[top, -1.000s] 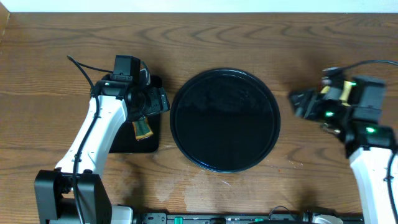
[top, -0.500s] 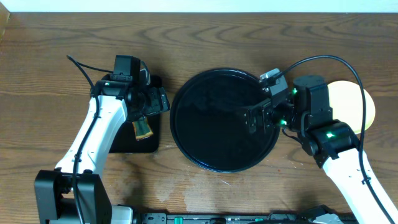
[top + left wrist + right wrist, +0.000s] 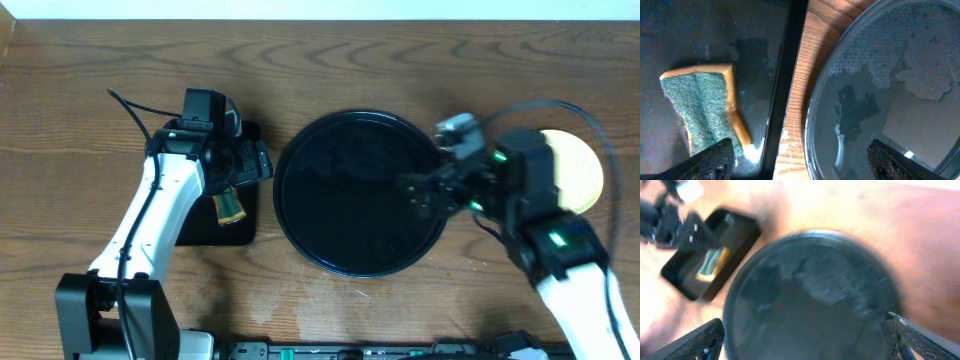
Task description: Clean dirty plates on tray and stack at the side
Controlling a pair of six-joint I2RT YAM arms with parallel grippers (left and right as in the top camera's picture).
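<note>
The round black tray (image 3: 300, 235) lies mid-table with no plate on it; it also shows in the left wrist view (image 3: 880, 100) and, blurred, in the right wrist view (image 3: 810, 295). One pale yellow plate (image 3: 584, 170) sits on the table to the right of the tray, partly behind my right arm. No mint-blue plate shows. My right gripper (image 3: 416, 195) is open and empty above the tray's right part, as the right wrist view (image 3: 807, 345) confirms. My left gripper (image 3: 262, 160) is open and empty at the tray's left edge; its fingers (image 3: 802, 165) straddle the gap between the two trays.
A small rectangular black tray (image 3: 195, 228) left of the round tray holds a green-and-yellow sponge (image 3: 230, 205), also seen in the left wrist view (image 3: 702, 107). A strip of bare wood (image 3: 802, 90) separates the two trays.
My right arm swung left from over the plate spot to above the tray's right part, uncovering the yellow plate. The left arm has not moved.
</note>
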